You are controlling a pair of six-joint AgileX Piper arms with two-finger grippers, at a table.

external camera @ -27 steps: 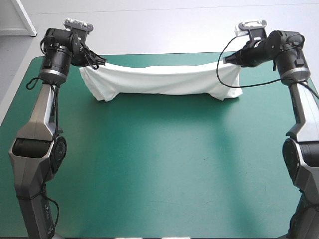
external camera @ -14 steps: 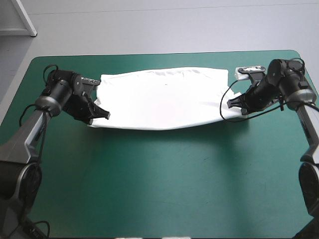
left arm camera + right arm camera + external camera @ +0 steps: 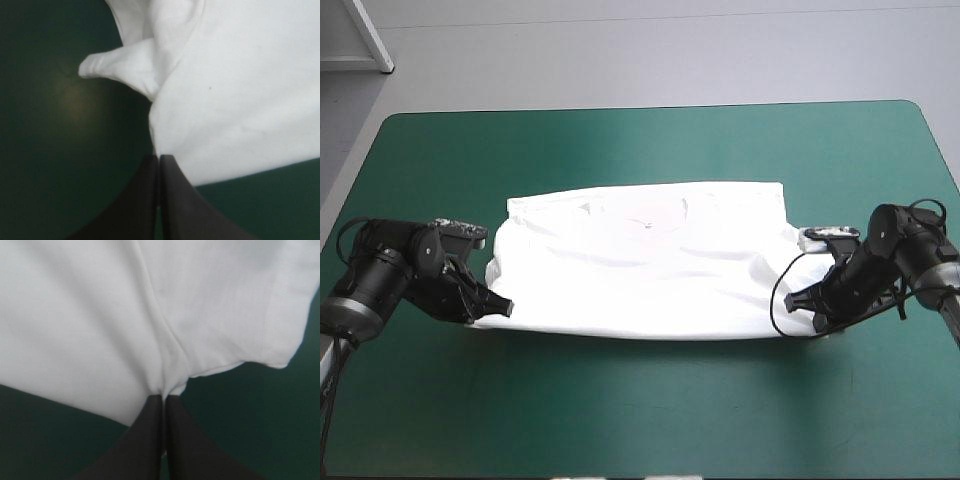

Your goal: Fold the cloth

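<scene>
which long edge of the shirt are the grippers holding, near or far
The near one, toward the robot: left gripper and right gripper are shut on the T-shirt at its near corners; the far edge lies free.

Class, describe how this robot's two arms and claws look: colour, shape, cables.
The left arm and right arm are black and silver-grey, built of thick rounded segments. The left claw and right claw each have two slim black fingers, straight, tapering to a blunt tip. A black cable loops from the right wrist.

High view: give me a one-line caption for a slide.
The left gripper and right gripper pinch the near corners of the white T-shirt spread on the teal-green cover.
</scene>
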